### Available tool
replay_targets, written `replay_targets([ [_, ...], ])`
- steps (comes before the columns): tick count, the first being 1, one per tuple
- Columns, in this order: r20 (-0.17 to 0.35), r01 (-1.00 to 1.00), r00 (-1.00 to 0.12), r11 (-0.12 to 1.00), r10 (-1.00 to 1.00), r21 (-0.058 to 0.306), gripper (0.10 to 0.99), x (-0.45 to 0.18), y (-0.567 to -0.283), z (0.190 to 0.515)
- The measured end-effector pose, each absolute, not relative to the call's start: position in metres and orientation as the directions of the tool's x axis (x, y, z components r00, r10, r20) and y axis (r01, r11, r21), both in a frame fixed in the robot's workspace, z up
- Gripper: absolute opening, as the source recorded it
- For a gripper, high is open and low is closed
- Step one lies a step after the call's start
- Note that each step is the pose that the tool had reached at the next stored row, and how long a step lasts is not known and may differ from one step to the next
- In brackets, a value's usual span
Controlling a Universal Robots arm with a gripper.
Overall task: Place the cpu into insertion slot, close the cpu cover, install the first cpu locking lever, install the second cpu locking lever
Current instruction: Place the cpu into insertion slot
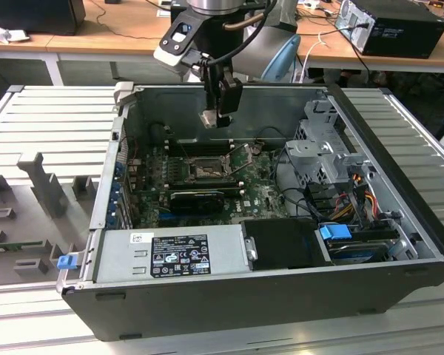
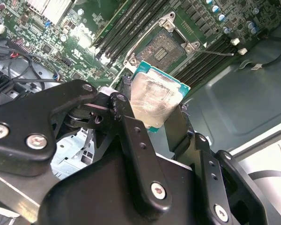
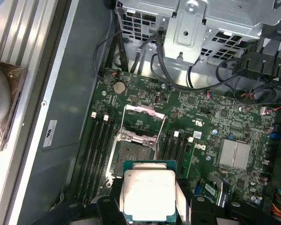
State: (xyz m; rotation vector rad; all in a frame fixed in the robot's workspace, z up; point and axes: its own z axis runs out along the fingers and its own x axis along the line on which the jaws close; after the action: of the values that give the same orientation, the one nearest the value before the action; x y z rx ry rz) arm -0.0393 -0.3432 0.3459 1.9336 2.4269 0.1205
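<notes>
The cpu (image 3: 149, 194), a small flat square chip with a pale silver-beige metal face, is clenched by its edges in the black tool (image 1: 211, 117). It hangs apart above the square black insertion slot (image 3: 131, 157) (the thin grey cpu cover (image 3: 145, 109) stands open), toward the case's far wall, likely sparing its contacts.

Robotics lab or electronics workshop: an open desktop computer case (image 1: 229, 296) lies on a ribbed metal worktop (image 1: 52, 111), its motherboard (image 1: 259, 194) exposed, beneath a robot arm (image 1: 214, 9) carrying the cpu (image 1: 209, 118). Behind, a wooden worktop (image 1: 111, 38) bears cables (image 1: 311, 50) and a second computer unit (image 1: 396, 26).
</notes>
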Motion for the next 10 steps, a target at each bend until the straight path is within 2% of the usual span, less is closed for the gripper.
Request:
replay_targets([
  [10, 0.019, 0.980, -0.183, 0.181, 0.983, 0.083, 0.529, -0.0393, -0.3432, 0.3437],
])
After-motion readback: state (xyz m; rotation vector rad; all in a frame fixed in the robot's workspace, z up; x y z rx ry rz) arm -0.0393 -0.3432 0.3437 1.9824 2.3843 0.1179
